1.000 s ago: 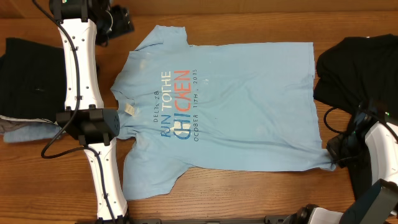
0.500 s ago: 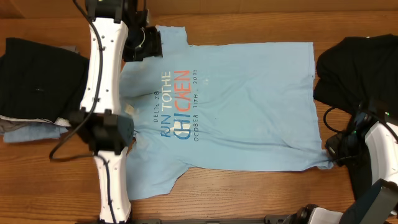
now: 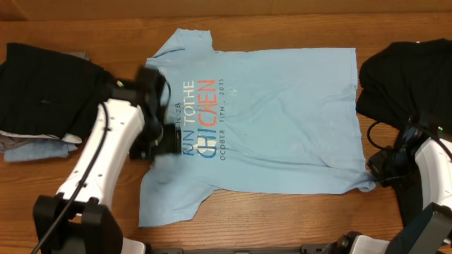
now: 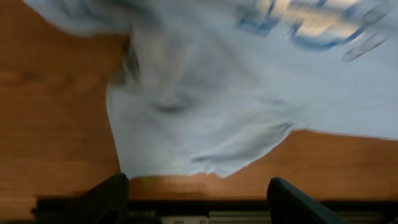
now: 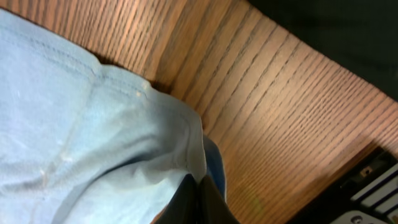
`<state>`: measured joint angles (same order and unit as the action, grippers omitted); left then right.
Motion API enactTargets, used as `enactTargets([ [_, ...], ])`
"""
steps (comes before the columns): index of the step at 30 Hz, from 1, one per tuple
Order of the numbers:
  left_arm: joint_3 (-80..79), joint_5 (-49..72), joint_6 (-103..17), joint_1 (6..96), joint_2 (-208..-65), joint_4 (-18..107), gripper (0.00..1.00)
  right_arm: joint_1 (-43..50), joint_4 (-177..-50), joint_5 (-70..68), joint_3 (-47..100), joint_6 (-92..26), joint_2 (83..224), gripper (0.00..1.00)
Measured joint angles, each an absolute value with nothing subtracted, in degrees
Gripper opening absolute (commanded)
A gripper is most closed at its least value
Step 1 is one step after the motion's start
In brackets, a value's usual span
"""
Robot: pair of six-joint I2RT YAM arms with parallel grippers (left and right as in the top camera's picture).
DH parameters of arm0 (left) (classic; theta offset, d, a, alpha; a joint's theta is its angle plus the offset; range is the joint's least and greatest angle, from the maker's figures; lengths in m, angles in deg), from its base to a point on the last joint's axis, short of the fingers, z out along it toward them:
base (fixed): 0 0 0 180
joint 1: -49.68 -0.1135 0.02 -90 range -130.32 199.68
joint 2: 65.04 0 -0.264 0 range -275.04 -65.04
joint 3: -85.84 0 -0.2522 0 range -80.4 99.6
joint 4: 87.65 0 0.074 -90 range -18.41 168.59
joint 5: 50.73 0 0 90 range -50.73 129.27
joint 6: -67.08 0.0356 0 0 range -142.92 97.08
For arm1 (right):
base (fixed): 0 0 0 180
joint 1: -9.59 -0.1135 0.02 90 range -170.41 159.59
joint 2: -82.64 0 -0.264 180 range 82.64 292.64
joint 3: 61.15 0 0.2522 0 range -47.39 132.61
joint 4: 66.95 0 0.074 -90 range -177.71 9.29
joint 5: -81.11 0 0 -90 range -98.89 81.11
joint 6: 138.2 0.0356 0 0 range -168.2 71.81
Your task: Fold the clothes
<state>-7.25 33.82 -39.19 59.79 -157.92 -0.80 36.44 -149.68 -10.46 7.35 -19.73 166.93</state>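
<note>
Worryingly, the right gripper [image 5: 203, 188] is clamping a corner of the T-shirt [image 3: 282, 120] while the left gripper [image 4: 199, 193] is hanging open, so pulling could skew it.

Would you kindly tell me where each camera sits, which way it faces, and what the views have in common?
Overhead: above the table, facing straight down on the spread T-shirt; left arm and right arm both show.
Left wrist: on the left arm, facing down at a sleeve and blurred lettering; its open jaws' tips show at the bottom.
Right wrist: low over the wood, facing the hem corner pinched in its shut jaws.
Shared: all three show the T-shirt.
</note>
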Motion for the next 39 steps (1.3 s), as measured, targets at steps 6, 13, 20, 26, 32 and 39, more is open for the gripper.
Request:
enactTargets([
  [6, -20.8, 32.9, -40.8, 59.8, -154.5, 4.6, 0.83, 36.4, -149.5, -8.8, 7.4, -21.0, 166.9, 0.04],
  [13, -31.2, 30.6, -44.0, 59.7, -154.5, 11.5, 0.93, 36.5, -149.3, -6.8, 7.4, -22.4, 166.9, 0.04],
  [20, -39.9, 29.5, -47.5, 59.7, -154.4, 19.2, 0.94, 36.5, -149.2, -5.1, 7.4, -23.6, 166.9, 0.04],
  [26, -43.1, 29.4, -50.3, 59.3, -153.2, 21.6, 0.59, 36.5, -149.0, -4.6, 7.4, -24.2, 166.9, 0.05],
  [32, -44.2, 29.2, -51.1, 59.0, -153.2, 20.5, 0.21, 36.5, -149.0, -4.6, 7.4, -24.3, 166.9, 0.06],
  [39, -43.5, 27.8, -51.7, 59.0, -153.4, 14.5, 0.16, 36.5, -148.8, -5.1, 7.4, -24.2, 166.9, 0.04],
])
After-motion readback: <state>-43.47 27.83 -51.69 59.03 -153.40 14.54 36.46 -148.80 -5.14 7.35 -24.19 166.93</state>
